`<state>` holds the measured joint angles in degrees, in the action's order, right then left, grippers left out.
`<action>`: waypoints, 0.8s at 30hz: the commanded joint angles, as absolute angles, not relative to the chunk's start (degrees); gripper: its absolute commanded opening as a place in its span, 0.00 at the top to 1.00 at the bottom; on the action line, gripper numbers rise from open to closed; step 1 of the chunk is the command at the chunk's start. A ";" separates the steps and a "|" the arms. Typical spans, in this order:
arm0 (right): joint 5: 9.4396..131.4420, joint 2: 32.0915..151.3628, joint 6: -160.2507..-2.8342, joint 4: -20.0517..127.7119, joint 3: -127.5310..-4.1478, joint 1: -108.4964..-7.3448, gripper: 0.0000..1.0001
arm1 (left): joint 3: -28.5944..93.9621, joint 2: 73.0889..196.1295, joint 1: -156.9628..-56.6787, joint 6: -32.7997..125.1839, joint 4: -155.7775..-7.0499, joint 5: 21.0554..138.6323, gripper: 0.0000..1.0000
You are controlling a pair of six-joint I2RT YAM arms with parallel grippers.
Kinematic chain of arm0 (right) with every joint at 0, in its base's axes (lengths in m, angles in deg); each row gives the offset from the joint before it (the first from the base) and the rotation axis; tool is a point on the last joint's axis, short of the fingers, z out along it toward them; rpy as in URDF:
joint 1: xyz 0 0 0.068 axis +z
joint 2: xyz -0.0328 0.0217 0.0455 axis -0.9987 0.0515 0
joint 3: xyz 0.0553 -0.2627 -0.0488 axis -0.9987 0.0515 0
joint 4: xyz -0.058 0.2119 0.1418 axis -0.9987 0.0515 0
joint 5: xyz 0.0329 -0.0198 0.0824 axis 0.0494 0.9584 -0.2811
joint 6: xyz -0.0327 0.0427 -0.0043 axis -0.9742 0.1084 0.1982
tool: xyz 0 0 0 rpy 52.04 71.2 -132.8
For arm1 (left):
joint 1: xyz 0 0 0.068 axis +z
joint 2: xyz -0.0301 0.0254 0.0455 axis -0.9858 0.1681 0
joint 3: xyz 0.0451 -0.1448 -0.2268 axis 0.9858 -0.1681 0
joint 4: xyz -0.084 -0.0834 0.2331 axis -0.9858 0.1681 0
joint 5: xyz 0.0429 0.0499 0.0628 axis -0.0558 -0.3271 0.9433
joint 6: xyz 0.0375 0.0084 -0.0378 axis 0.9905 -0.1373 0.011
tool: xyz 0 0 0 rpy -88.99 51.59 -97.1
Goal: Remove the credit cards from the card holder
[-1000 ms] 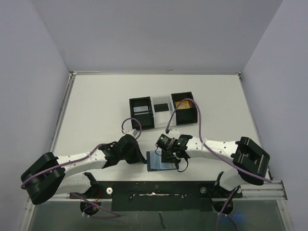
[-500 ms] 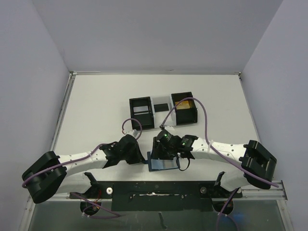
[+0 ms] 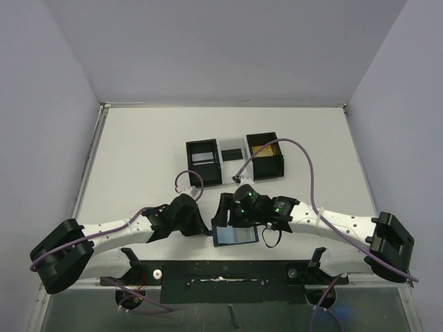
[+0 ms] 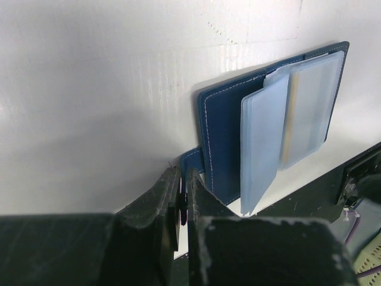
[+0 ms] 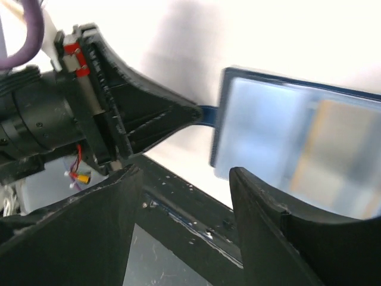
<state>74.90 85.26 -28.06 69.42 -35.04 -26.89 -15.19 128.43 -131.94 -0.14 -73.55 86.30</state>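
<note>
The navy card holder [image 3: 236, 236] lies open near the table's front edge, its pale blue sleeves [image 4: 262, 143] fanned up. A gold credit card [image 4: 288, 128] shows through one sleeve, still inside; it appears as a blurred tan patch [image 5: 333, 146] in the right wrist view. My left gripper [image 3: 208, 226] is shut on the holder's small blue tab [image 4: 191, 159] at its left edge. My right gripper [image 3: 227, 213] hovers open just over the holder's left part, nothing between its fingers [image 5: 280, 226].
Two black boxes [image 3: 204, 161] joined by a clear section stand behind the holder, the right box [image 3: 265, 155] with something yellow inside. A black rail [image 3: 228, 280] runs along the near table edge, close under the holder.
My right gripper has opened wider and slid left over the holder as the right arm stretched out. The left gripper kept its pinch on the tab.
</note>
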 commanded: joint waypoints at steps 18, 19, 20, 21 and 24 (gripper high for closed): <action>90.28 87.69 -24.37 86.69 -35.07 -29.32 0.36 | -13.32 128.18 -132.27 0.76 -74.24 87.11 1.00; 90.41 88.47 -24.29 87.01 -35.41 -29.35 0.36 | -13.22 128.32 -132.27 0.89 -74.10 87.08 1.00; 90.67 89.28 -24.31 87.79 -36.05 -29.33 0.36 | -13.14 128.43 -132.23 0.95 -73.98 87.11 1.00; 91.09 90.06 -24.29 88.48 -36.49 -29.24 0.36 | -13.04 128.52 -132.30 0.97 -73.88 87.11 1.00; 90.62 91.60 -25.10 88.14 -36.74 -29.24 0.37 | -13.12 128.64 -132.26 0.83 -73.94 87.06 1.00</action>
<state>89.57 90.17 -23.91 89.24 -34.43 -29.42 -15.19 128.52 -132.00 -0.01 -73.22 86.37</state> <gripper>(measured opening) 0.639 0.033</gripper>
